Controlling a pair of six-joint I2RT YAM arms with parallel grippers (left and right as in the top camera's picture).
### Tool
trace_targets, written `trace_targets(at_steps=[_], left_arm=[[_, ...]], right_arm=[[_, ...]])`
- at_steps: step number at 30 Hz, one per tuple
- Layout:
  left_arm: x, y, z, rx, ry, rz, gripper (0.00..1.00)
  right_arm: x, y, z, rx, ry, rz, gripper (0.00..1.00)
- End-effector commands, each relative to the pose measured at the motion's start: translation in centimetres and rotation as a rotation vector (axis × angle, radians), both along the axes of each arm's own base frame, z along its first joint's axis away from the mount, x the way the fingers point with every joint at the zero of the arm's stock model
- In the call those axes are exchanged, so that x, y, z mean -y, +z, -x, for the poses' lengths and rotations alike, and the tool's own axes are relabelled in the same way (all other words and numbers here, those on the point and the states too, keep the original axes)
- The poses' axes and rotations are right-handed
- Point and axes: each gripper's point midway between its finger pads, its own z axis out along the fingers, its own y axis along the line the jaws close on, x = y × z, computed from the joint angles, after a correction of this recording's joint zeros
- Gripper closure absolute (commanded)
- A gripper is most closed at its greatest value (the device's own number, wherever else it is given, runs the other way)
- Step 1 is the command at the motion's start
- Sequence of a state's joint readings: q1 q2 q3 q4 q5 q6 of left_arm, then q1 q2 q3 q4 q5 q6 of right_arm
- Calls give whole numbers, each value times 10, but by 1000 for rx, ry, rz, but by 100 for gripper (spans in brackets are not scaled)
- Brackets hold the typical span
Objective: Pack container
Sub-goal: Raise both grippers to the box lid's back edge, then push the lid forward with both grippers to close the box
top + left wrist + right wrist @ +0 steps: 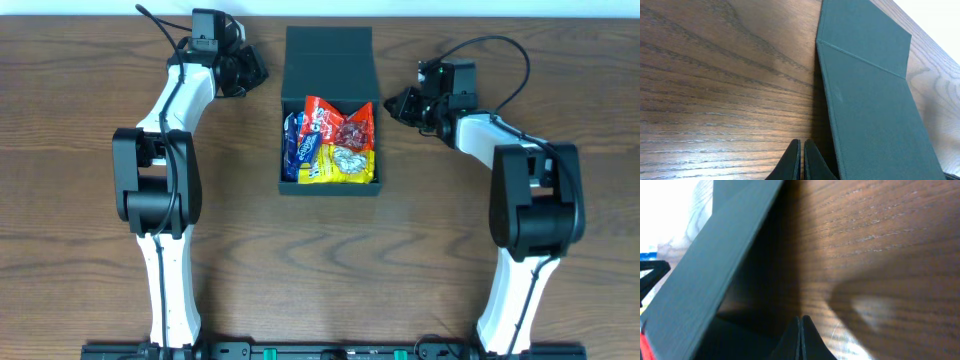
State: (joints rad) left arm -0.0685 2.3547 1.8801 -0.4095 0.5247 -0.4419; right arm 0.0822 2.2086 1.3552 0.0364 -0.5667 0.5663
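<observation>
The container, a dark teal-black box, stands open at the table's middle with its flap lid lying flat behind it. Inside lie snack packets: blue, red, red-clear and yellow. My left gripper is shut and empty, just left of the lid; the left wrist view shows its tips beside the lid. My right gripper is shut and empty, just right of the box; its tips sit near the box wall.
The brown wooden table lies bare around the box. A white wall runs along the far edge. Both arm bases stand at the front edge.
</observation>
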Motion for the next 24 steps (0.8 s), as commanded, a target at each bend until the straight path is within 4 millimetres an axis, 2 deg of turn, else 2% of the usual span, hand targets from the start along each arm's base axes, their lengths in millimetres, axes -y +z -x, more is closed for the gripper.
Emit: trace_targets(at_steps=[1, 11, 17, 24], left_arm=[[9, 4, -4, 12, -14, 21, 94], [15, 4, -3, 9, -25, 26, 94], [11, 1, -2, -12, 5, 16, 94], [7, -1, -2, -51, 71, 30, 94]], right_arm=[[-7, 10, -16, 25, 0, -46, 98], [-39, 17, -43, 88, 69, -118, 98], [-45, 30, -46, 132, 95, -163, 98], [-47, 31, -46, 135, 102, -167, 98]])
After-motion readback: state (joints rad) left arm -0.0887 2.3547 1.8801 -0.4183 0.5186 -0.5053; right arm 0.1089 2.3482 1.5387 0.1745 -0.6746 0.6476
